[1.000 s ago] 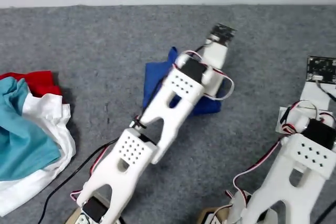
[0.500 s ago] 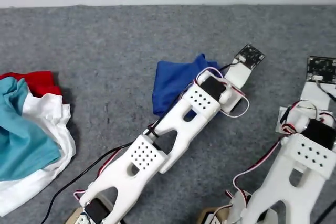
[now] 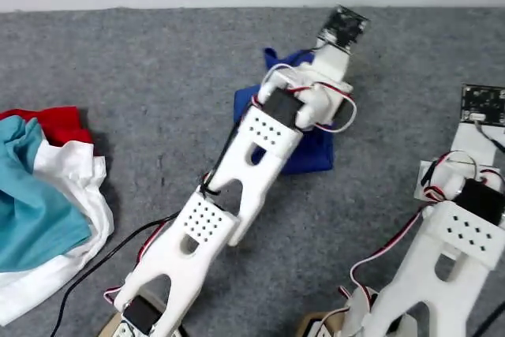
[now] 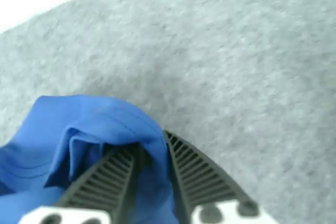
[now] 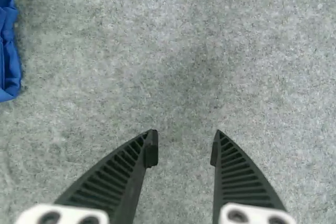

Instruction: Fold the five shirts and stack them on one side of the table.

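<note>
Grey carpet [image 3: 158,61] bears one blue shirt [image 3: 316,154], three piled shirts [image 3: 47,195].

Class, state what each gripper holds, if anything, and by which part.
The left gripper pinches the blue shirt by a bunched fold; the right gripper holds nothing.

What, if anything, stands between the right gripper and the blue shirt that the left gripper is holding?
Nothing visible does. In the right wrist view, bare grey carpet runs from the right gripper, fingers open, to the blue shirt. The left gripper is shut on a fold of that shirt.
</note>
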`<state>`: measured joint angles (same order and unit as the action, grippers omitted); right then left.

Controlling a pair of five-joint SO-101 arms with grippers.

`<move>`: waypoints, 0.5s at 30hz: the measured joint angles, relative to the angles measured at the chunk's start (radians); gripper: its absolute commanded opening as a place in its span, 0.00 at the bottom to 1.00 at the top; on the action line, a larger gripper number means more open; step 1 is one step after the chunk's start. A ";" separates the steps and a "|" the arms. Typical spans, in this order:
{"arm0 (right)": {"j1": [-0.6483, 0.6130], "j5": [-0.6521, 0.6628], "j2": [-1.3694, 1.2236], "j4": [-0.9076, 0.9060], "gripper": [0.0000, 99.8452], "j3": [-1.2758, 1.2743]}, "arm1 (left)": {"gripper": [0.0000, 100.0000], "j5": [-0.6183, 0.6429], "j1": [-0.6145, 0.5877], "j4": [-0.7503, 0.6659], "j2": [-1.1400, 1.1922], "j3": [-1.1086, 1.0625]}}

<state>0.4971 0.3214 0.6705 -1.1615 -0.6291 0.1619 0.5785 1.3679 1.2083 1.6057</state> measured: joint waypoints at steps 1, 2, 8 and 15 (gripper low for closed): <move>-0.003 0.000 0.000 -0.008 0.18 0.000 | 0.10 0.000 0.002 0.012 0.000 0.000; -0.014 0.000 0.000 -0.017 0.18 0.000 | 0.10 -0.002 0.006 0.021 0.000 0.000; -0.092 0.000 0.000 -0.044 0.18 0.000 | 0.15 -0.006 0.060 0.035 0.006 0.002; -0.094 0.015 0.000 -0.060 0.18 0.000 | 0.26 -0.006 0.037 0.083 0.080 0.002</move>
<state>0.4035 0.3368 0.6705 -1.2213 -0.6291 0.1557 0.6153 1.4507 1.2881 1.6072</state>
